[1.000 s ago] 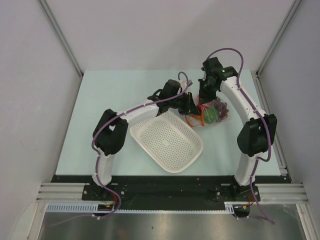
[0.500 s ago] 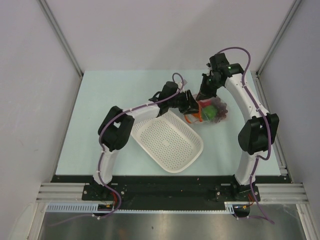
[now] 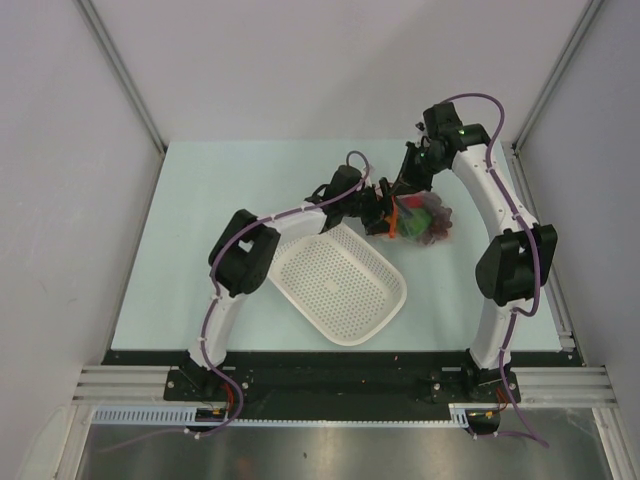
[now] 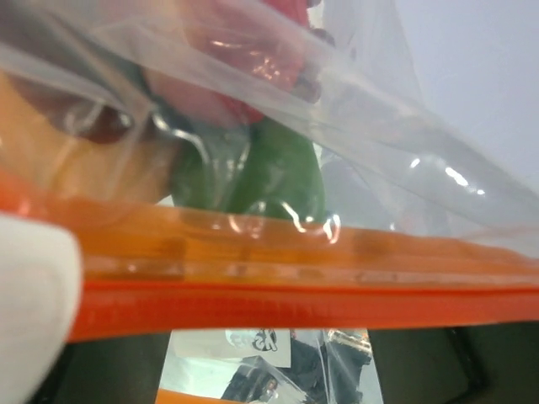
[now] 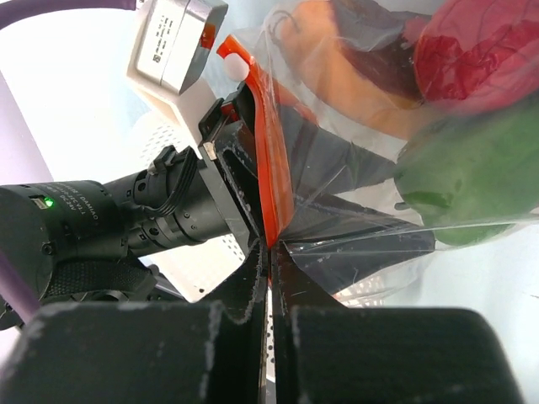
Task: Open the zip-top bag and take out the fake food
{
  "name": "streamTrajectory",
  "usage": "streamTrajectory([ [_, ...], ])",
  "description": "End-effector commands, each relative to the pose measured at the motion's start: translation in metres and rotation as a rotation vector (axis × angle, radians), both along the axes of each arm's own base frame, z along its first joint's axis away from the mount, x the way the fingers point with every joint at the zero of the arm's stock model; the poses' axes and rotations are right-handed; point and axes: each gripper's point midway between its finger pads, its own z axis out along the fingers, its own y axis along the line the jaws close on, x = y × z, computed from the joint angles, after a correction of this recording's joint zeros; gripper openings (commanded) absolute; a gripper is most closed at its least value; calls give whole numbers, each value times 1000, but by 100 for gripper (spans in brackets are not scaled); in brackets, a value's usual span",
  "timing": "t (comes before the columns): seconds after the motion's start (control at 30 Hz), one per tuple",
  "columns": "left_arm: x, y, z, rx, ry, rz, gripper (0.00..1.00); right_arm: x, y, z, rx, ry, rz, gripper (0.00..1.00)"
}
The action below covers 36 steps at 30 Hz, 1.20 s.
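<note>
Nothing can be read w/ certainty. Left of the zip-top bag's (image 5: 345, 181) zipper strip (image 5: 268, 160), right wrist view: a label (image 5: 167, 35) on a white box (image 5: 150, 91) carries fine print, too small. White lettering on the black housing (image 5: 80, 220) (beside a green light) is also illegible. Below the strip, left wrist view: a dark printed mark (image 4: 253, 340) seen thru plastic, unreadable.

I'm counting one zip-top bag (image 4: 295, 295), one white perforated basket (image 3: 340, 285), and four pieces of fake food (image 3: 418, 222): one green pepper (image 5: 472, 181), one red fruit (image 5: 480, 50), one orange piece (image 5: 337, 50) and one purple grape bunch (image 3: 441, 214).
</note>
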Motion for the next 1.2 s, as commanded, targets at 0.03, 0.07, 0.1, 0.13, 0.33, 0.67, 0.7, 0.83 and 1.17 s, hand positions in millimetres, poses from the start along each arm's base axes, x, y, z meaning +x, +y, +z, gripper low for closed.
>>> streamTrajectory([
  [0.03, 2, -12, 11, -72, 9, 3, 81, 4, 14, 20, 78, -39, 12, 0],
  [0.07, 2, -17, 15, -84, 1, -2, 77, 4, 16, 19, 83, -35, 16, 0],
  [0.1, 3, -19, 17, -89, -2, 0, 76, 4, 17, 18, 86, -31, 17, 0],
  [0.13, 3, -21, 13, -89, 6, 0, 76, 3, 18, 18, 88, -27, 17, 0],
  [0.33, 3, -29, 14, -108, 24, 20, 85, 0, 22, 21, 99, -26, 25, 0],
  [0.67, 15, -36, 23, -147, -20, 26, 37, -2, 8, 13, 67, -16, 5, 0],
  [0.7, 15, -35, 27, -144, -35, 22, 34, -1, 1, 12, 63, -15, -9, 0],
  [0.83, 15, -28, 33, -130, -60, 16, 15, 1, -17, 7, 36, -21, -40, 0],
  [1.17, 13, -13, 58, -86, -141, -17, 0, 2, -36, 4, 9, -50, -74, 0],
])
